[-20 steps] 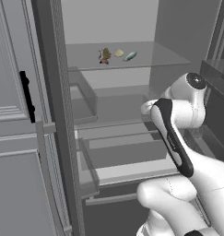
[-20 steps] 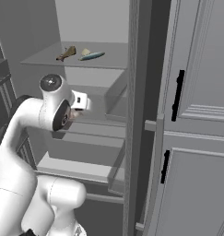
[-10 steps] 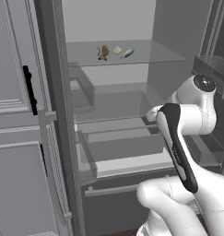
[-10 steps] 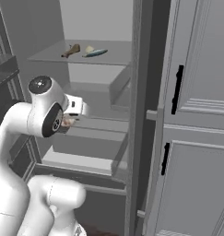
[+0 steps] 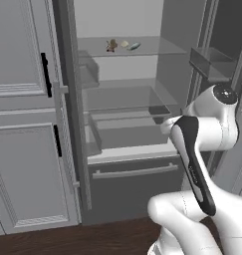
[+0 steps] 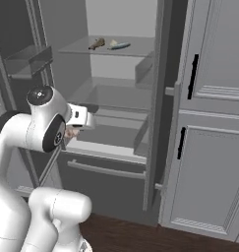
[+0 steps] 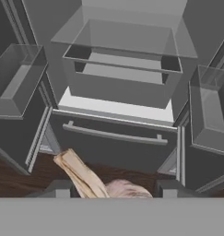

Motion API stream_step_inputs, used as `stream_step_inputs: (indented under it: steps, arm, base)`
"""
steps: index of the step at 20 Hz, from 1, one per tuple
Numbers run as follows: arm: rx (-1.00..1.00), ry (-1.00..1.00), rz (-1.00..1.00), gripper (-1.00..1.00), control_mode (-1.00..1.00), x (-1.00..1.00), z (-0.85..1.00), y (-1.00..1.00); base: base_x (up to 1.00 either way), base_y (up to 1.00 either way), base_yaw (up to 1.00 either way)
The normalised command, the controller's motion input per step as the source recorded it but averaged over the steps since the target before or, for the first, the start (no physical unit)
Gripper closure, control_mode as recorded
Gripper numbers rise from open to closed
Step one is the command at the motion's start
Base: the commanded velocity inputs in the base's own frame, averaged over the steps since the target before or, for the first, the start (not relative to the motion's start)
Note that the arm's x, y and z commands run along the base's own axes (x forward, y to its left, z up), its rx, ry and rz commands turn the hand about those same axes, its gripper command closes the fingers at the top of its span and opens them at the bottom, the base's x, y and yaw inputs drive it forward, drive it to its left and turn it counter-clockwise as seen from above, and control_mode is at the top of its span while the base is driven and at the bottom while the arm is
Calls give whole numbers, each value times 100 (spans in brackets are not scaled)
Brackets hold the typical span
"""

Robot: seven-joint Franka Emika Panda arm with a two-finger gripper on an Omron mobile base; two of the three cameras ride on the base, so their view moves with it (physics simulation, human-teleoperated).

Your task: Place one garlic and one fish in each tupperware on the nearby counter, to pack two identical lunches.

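Early to middle of the job, judging by the layout. Facing an open fridge (image 5: 127, 124), doors swung wide, lower drawer (image 7: 115, 136) shut.

Gripper (image 7: 114, 189) at the bottom centre of the hand view, jaws part-closed round a pale bulb with a tan stalk, most likely a garlic (image 7: 79, 173). Held, by the look of it: bulb wedged between the two fingertips (image 7: 62, 188), stalk jutting up and to the left. Same pinkish lump tucked under the hand at middle left of the right base view.

On the top glass shelf (image 5: 157, 47), upper centre of the left base view, three small items close together: a brown piece (image 5: 111, 46) on the left, a pale lump (image 5: 124, 44) in the middle, a bluish fish (image 5: 134, 46) on the right. Too small to say whether the brown piece is a second fish.

Done, at best: one garlic lifted from the fridge. Left: carrying it to a tupperware, then fetching the shelf items and sharing them out. Contents of the tupperware cannot be told from here.
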Motion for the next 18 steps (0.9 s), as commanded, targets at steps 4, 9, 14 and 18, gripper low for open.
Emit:
stream_step_inputs:
  steps: [4, 9, 14, 18]
  arm:
    - [0, 0, 0, 100, 100, 0, 0, 0]
    - [0, 0, 0, 100, 100, 0, 0, 0]
    - [0, 0, 0, 100, 100, 0, 0, 0]
    - [0, 0, 0, 100, 100, 0, 0, 0]
  base:
    - [-31, 0, 15]
    - [-27, 0, 17]
    - [-26, 0, 17]
    - [-26, 0, 13]
